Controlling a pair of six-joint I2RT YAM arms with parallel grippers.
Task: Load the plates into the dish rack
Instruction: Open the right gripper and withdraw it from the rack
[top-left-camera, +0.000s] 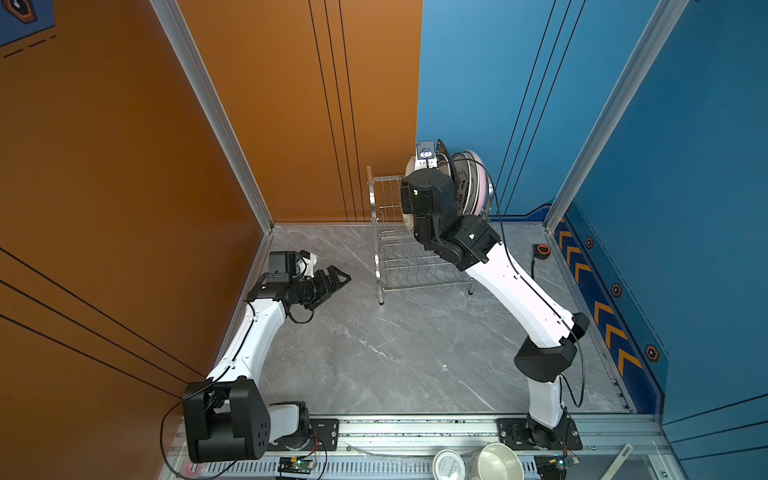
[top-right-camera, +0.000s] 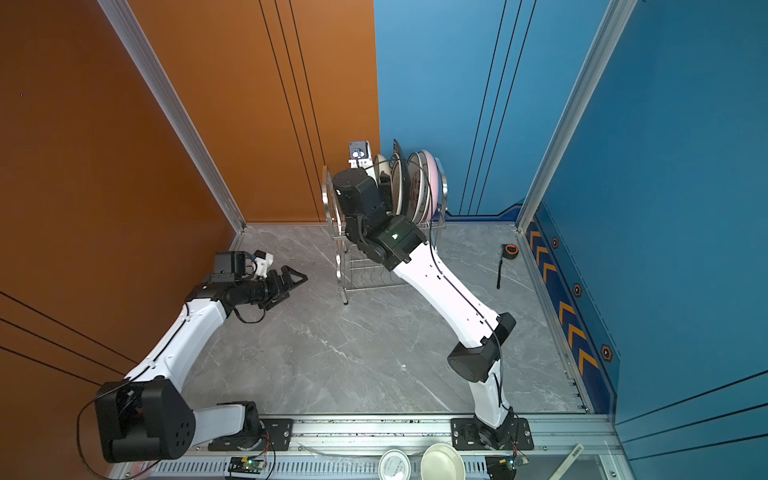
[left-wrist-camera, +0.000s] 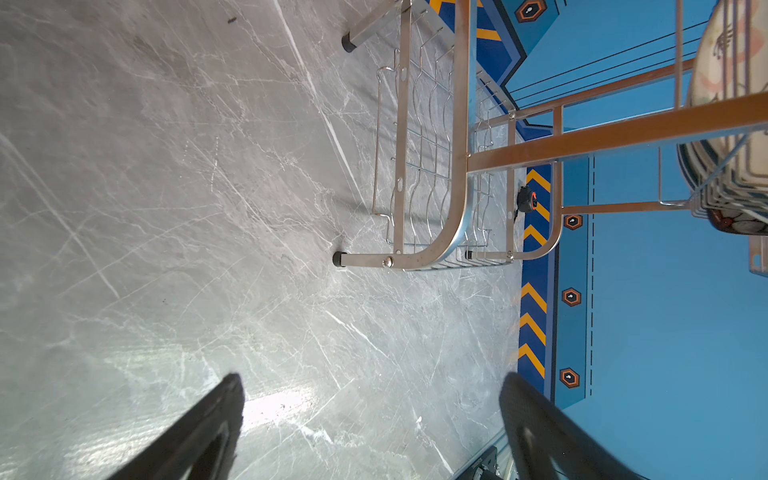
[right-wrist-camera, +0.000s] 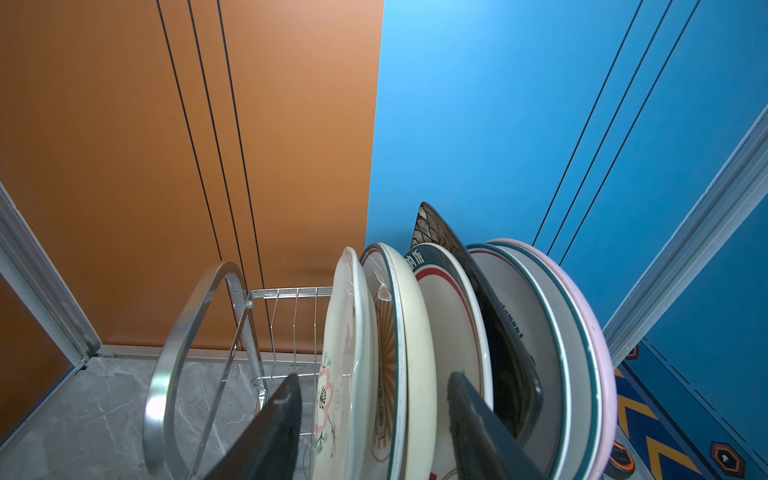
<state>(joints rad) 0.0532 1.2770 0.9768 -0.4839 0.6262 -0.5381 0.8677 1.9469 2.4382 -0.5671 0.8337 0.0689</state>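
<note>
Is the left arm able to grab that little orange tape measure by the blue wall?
Probably not. The tape measure lies far over on the other side. The left end effector is open and holding nothing, but the dish rack and the right arm stand in between.

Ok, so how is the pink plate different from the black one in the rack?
The pink plate is plain; the black plate has a pattern near its top. The pink plate stands at the row's end; the black plate has other plates on both sides. The pink plate's rim curves round; the black plate's top comes to a point, poking up highest. Both stand on edge in the dish rack.
</note>
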